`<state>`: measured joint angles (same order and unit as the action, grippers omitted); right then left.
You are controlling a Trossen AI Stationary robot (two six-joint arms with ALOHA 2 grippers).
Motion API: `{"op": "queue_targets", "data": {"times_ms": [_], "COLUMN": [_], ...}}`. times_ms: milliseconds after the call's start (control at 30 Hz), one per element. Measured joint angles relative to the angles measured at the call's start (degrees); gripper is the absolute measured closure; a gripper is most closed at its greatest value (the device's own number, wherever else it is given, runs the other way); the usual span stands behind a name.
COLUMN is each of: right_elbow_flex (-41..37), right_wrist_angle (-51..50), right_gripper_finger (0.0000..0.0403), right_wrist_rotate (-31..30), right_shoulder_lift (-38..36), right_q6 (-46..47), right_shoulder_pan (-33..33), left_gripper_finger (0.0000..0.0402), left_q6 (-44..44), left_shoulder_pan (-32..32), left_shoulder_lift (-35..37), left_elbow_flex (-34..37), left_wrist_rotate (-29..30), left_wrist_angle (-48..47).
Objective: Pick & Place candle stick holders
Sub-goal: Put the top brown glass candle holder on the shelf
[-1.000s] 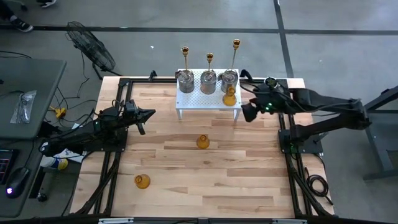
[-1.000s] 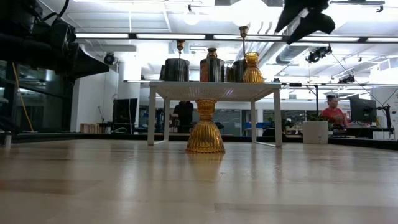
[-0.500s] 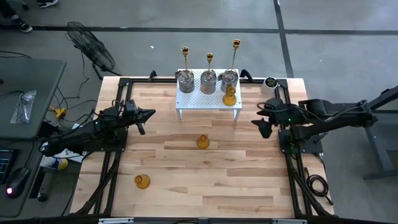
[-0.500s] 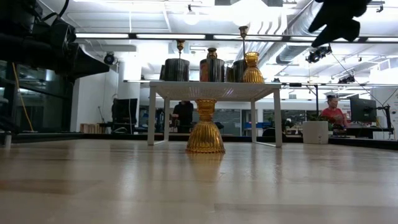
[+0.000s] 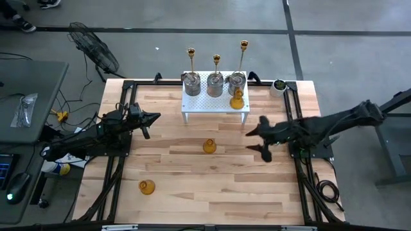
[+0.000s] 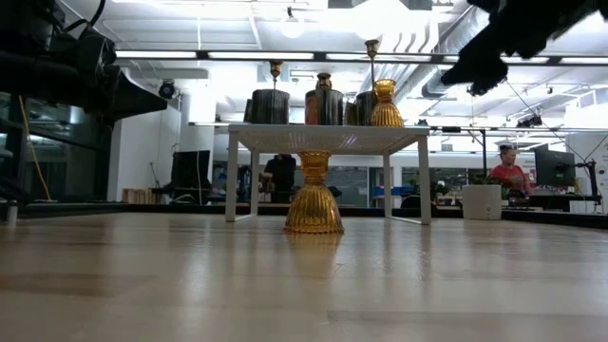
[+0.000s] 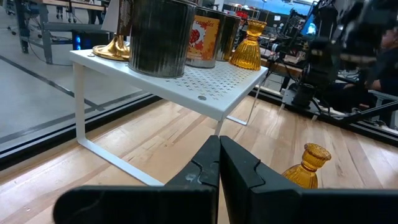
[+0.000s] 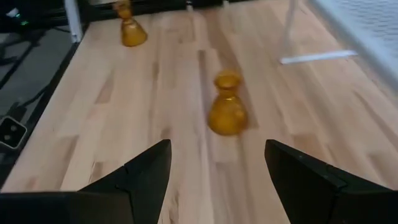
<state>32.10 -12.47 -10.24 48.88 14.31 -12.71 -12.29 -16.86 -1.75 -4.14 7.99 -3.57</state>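
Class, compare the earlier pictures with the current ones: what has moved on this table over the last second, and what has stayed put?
The right gripper drew back from the white rack, where one amber holder stands, and swung out over the table toward the middle amber holder, open and empty. Unchanged: the left gripper, shut at the left side; the near-left amber holder; the gold and silver holders on the rack.

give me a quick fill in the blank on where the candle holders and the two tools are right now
1. The white shelf carries ___ amber glass holder(s), by its right end.
2. The amber holder near the table's middle stands ___ the shelf.
3. The right tool, above the table right of that holder, has its fingers ___.
4. The left tool, waiting at the table's left side, is ___.

Missing words: one; in front of; open; shut
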Motion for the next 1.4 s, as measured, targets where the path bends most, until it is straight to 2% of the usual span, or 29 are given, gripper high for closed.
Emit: {"op": "queue_targets", "data": {"times_ms": [167, 433, 667, 833, 1033, 1400], "right_elbow_flex": [-5.67, -6.21, -6.17, -6.17, -6.02, -1.37], "right_wrist_angle": [17.4, 37.1, 51.43, 60.99, 68.88, 71.44], "right_gripper_finger": [0.0151, 0.0151, 0.0151, 0.0151, 0.0151, 0.0151], "right_wrist_rotate": [-0.97, -9.11, -15.44, -19.6, -23.16, -25.66], "right_shoulder_lift": [8.14, 24.94, 37.75, 44.7, 50.59, 56.93], "right_q6": [-2.58, -2.3, 5.79, 6.88, 6.88, 3.53], "right_shoulder_pan": [-1.88, -1.86, -4.32, -6.56, -7.5, -7.41], "left_gripper_finger": [0.0402, 0.0402, 0.0402, 0.0402, 0.0402, 0.0402], "left_q6": [-0.02, -0.02, -0.02, -0.02, 0.0, 0.0], "left_shoulder_pan": [-0.02, 0.0, 0.0, -0.02, 0.0, -0.01], "left_shoulder_lift": [0.01, -0.01, -0.01, 0.01, 0.01, 0.01], "left_elbow_flex": [0.0, 0.0, 0.0, 0.0, 0.0, 0.0], "left_wrist_rotate": [-0.02, 0.0, -0.02, -0.01, 0.0, -0.01], "left_wrist_angle": [0.0, 0.0, 0.0, 0.0, 0.0, 0.01]}}
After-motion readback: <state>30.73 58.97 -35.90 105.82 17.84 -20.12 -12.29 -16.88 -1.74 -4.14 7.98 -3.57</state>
